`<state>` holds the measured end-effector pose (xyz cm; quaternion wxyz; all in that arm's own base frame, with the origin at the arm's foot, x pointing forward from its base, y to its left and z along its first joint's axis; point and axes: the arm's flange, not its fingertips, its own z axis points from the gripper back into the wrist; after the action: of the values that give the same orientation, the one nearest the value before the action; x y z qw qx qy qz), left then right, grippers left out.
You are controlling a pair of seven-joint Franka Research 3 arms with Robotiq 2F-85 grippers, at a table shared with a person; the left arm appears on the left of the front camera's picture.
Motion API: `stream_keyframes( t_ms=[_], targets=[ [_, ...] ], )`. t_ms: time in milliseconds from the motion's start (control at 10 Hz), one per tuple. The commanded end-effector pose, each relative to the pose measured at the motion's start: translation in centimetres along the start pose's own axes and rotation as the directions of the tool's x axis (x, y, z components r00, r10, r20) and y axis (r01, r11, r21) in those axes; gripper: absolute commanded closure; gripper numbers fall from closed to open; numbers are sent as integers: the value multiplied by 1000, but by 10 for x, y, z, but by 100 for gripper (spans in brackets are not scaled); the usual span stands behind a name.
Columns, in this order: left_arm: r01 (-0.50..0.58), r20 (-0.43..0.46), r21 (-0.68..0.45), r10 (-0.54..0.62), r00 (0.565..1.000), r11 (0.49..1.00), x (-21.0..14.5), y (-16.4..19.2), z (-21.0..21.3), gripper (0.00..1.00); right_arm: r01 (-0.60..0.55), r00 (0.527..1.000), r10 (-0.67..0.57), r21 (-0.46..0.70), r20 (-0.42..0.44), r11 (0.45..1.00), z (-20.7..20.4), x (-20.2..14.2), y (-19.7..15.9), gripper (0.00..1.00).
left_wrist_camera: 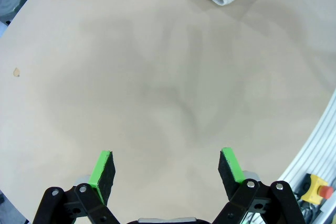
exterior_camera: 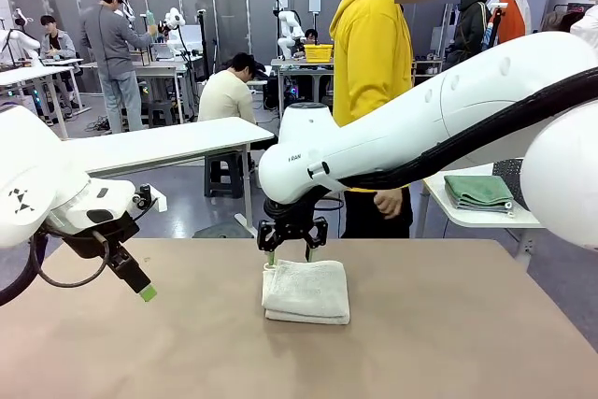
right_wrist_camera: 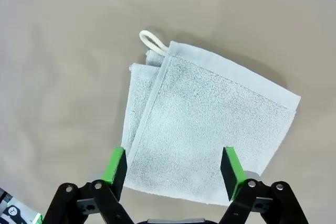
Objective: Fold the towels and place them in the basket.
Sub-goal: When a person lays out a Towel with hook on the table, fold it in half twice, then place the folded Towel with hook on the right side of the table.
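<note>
Terry cloth of this kind should handle as light, soft and limp, with no stiffness to hold a shape, so I judge that lifting the pale towel (exterior_camera: pixel 306 292) by one layer would let its fold fall open. The safer hold looks to be across the whole thick stack at a folded edge, pinching every layer together, and not by the small corner loop. It is pale grey-white with a nubbly pile and hemmed borders. It is folded into a thick near-square whose layers do not quite line up. In the right wrist view its cream loop pokes out at the 11 o'clock corner. It lies flat at the middle of the tan surface (exterior_camera: pixel 448 343). The right claw (exterior_camera: pixel 291 257) stands at the towel's 12 o'clock edge with its green pads apart, one toward each side of that edge and clamped on nothing. Whether the tips touch the cloth I cannot tell. The left claw (exterior_camera: pixel 145 292) hangs at the towel's 9 o'clock, well apart from it, with its jaws wide and empty over bare surface. Folded green towels (exterior_camera: pixel 478 191) sit on a side table at 2 o'clock. A dark latticed thing (exterior_camera: pixel 511 171) just behind them may be the basket.
</note>
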<state>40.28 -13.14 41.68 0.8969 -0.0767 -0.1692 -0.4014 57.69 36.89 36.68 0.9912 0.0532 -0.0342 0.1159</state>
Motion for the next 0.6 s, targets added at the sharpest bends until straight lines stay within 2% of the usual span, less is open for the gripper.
stream_keyframes(
  t_ms=[0, 500],
  targets=[
    [-7, 9, 0, 7, 1000, 1000, 4, 1, -1, 0, 6, 1000, -5, -6, 3, 1000, 0, 0, -1, 10],
    [-7, 9, 0, 7, 1000, 1000, 4, 1, -1, 0, 6, 1000, -5, -6, 3, 1000, 0, 0, -1, 10]
  ],
)
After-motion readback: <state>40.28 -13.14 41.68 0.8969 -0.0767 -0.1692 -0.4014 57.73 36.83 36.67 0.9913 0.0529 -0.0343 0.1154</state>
